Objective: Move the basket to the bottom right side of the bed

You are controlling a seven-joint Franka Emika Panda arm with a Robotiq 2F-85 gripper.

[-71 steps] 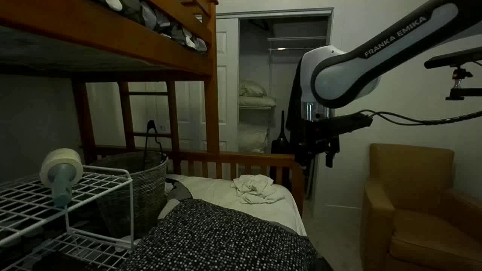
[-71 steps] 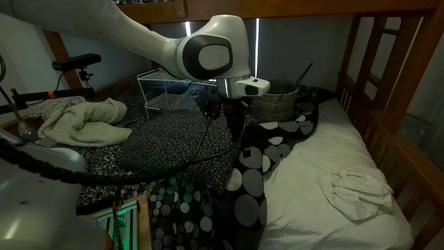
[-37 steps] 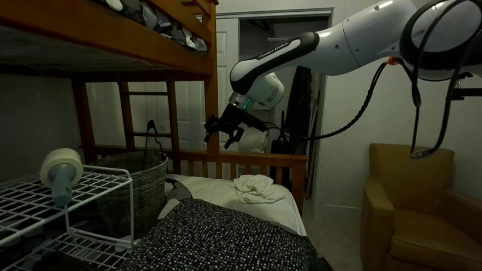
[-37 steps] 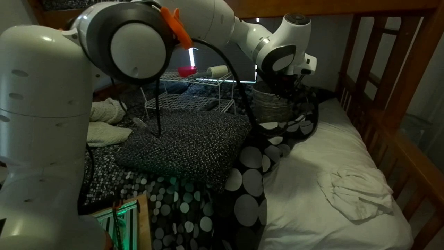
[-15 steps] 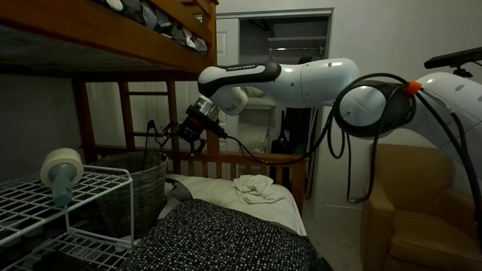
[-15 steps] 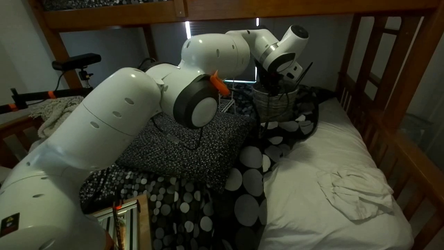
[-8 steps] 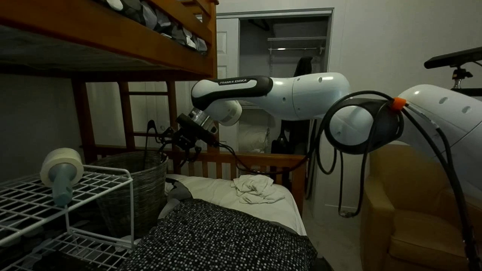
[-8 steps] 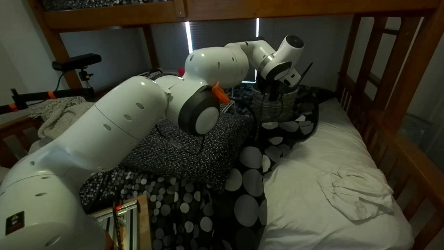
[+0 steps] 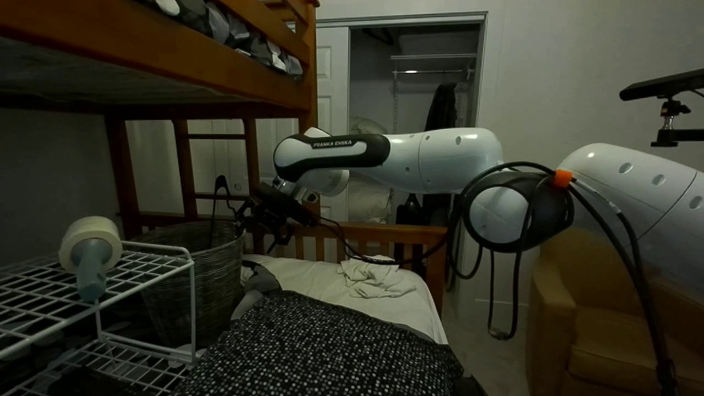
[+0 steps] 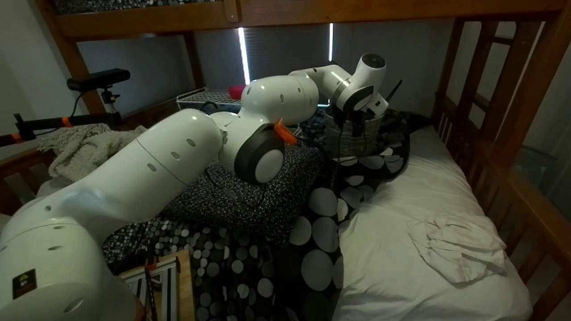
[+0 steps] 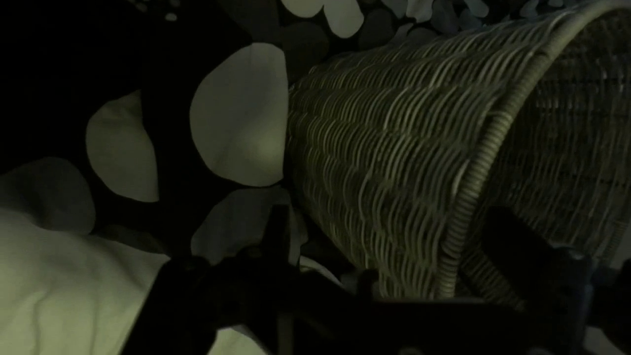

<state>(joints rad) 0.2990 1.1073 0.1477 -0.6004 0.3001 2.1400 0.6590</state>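
On the bed [image 10: 526, 200], toward the wall [image 9: 49, 176]: one wicker basket [image 9: 217, 280], round, tapered, upright, standing on the spotted cover [image 10: 323, 225] just beside the white wire rack [image 9: 192, 308]. Inside it, one black hanger-shaped thing [image 9: 221, 187], its top above the rim [image 11: 485, 153].

One robot arm [image 9: 456, 159], white and black, reaching over the bed in both exterior views, with one black gripper [image 11: 388, 217] at its end, down at the basket. Jaws apart. By the wrist view, the rim runs between the fingers [image 11: 278, 231]: one outside the wicker, the other over the basket's mouth. Whether either touches I cannot tell; it is too dark there.

On top of the rack: one roller [image 9: 91, 242], white, with a blue-grey handle; one red thing [image 10: 236, 92], partly behind the arm in an exterior view.

Bedding: one thick speckled blanket [image 9: 330, 341], dark; one pale sheet [image 10: 392, 258], wrinkled, with one crumpled white cloth [image 9: 377, 278] lying on it; one cream throw [image 10: 84, 149], bunched, well apart from the pale sheet.

Beside the bed: one tan armchair [image 9: 599, 333], partly behind the arm. Mounted off to one side: one black camera [image 10: 98, 79].
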